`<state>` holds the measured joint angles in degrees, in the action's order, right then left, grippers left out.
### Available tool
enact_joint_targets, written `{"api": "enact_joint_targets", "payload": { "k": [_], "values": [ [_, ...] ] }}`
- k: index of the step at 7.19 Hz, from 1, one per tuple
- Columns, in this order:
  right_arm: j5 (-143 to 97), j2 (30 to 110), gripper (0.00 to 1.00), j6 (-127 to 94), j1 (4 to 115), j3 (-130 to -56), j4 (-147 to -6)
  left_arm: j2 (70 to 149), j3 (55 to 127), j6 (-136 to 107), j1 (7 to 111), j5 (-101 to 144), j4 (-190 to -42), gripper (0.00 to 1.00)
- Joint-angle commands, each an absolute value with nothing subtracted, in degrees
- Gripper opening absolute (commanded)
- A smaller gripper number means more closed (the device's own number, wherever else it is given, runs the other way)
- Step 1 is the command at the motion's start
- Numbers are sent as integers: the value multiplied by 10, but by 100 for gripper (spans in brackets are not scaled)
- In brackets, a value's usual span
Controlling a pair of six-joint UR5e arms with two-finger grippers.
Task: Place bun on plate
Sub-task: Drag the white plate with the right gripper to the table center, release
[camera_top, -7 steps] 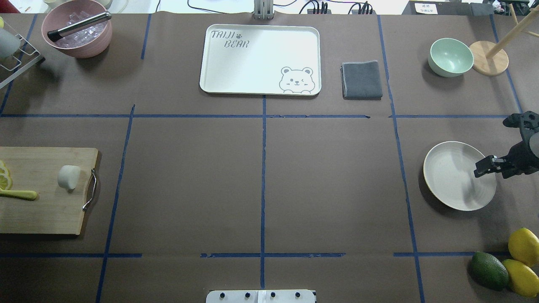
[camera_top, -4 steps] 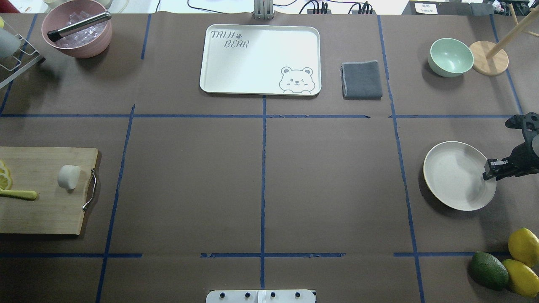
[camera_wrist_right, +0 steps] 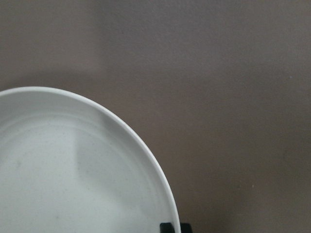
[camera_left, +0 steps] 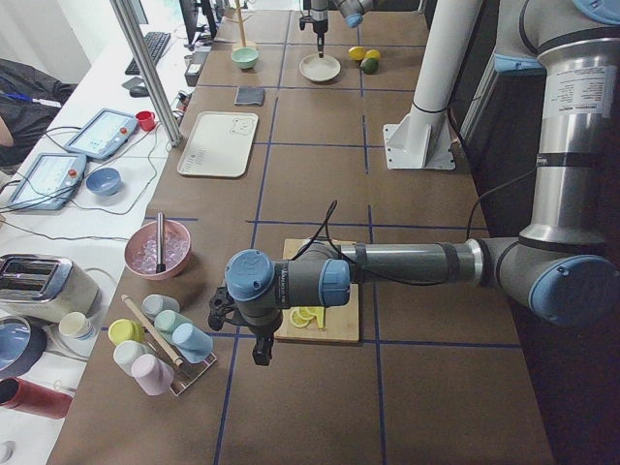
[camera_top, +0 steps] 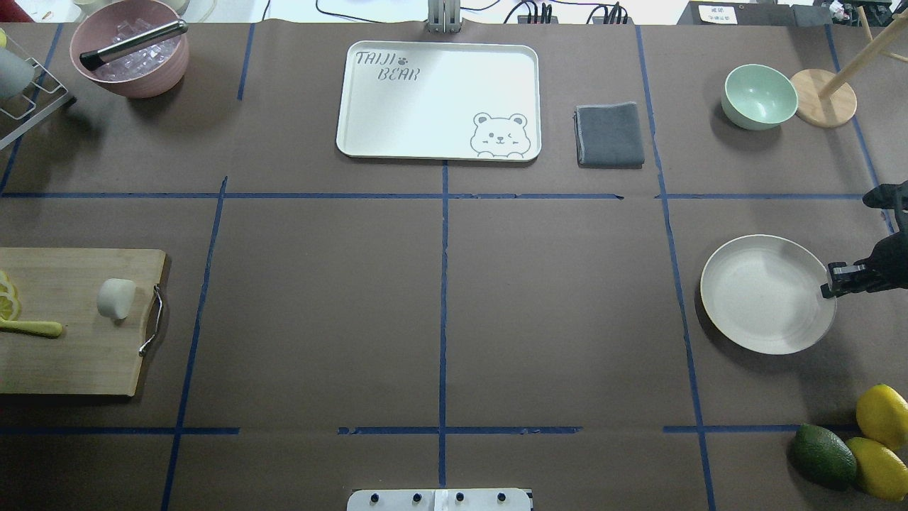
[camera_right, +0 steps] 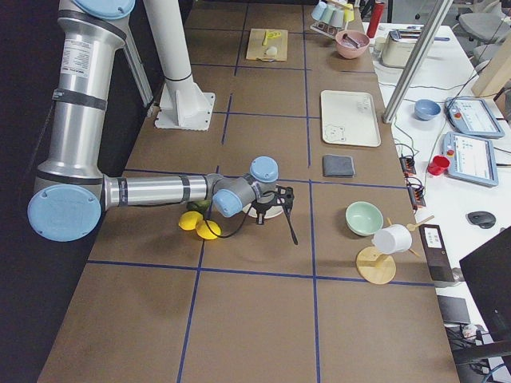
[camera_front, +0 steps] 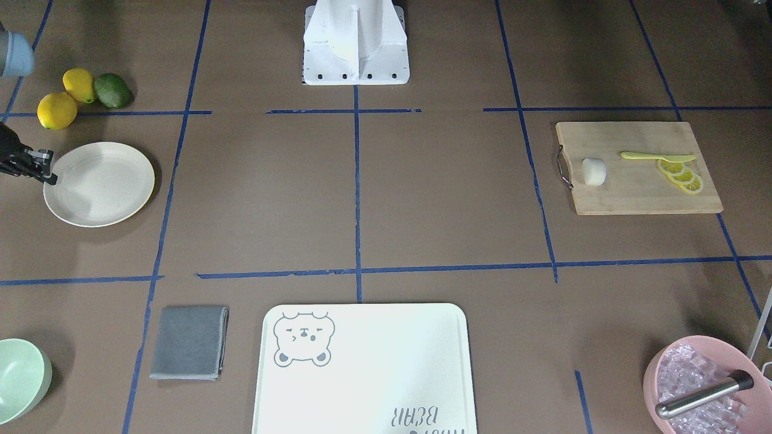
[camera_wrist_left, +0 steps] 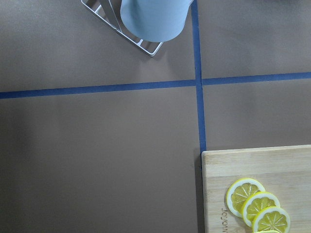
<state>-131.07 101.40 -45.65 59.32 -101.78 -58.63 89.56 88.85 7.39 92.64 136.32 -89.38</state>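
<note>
The bun (camera_top: 115, 298) is a small white lump on the wooden cutting board (camera_top: 71, 355) at the table's left edge, beside the board's metal handle; it also shows in the front-facing view (camera_front: 593, 172). The round cream plate (camera_top: 759, 298) lies far off at the right. My right gripper (camera_top: 831, 280) is at the plate's right rim, shut on it; in the right wrist view a black fingertip (camera_wrist_right: 170, 227) sits on the rim. My left gripper (camera_left: 260, 351) hangs past the board's outer end, away from the bun. It shows only in the exterior left view, so I cannot tell its state.
Lemon slices (camera_wrist_left: 252, 206) and a yellow knife (camera_top: 32, 328) share the board. A cup rack (camera_wrist_left: 146, 46) stands behind it. At the back are a pink ice bowl (camera_top: 131, 74), a bear tray (camera_top: 425, 99), a grey cloth (camera_top: 610, 135) and a green bowl (camera_top: 757, 96). Lemons (camera_top: 879, 415) and an avocado (camera_top: 823, 454) lie near the plate.
My right gripper drew back rightward from over the plate to its right rim. The plate now looks wider, its left edge further left. The bun has not moved.
</note>
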Motion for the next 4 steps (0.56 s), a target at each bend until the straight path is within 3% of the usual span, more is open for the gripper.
{"api": "enact_joint_targets", "payload": {
  "k": [1, 4],
  "values": [
    [-1390, 1010, 0, -498, 637, -1088, -586, 896, 888, 74, 926, 1363, -894, 100],
    [-1366, 824, 0, -710, 547, -1084, -593, 895, 882, 74, 926, 1363, -894, 100]
  ]
}}
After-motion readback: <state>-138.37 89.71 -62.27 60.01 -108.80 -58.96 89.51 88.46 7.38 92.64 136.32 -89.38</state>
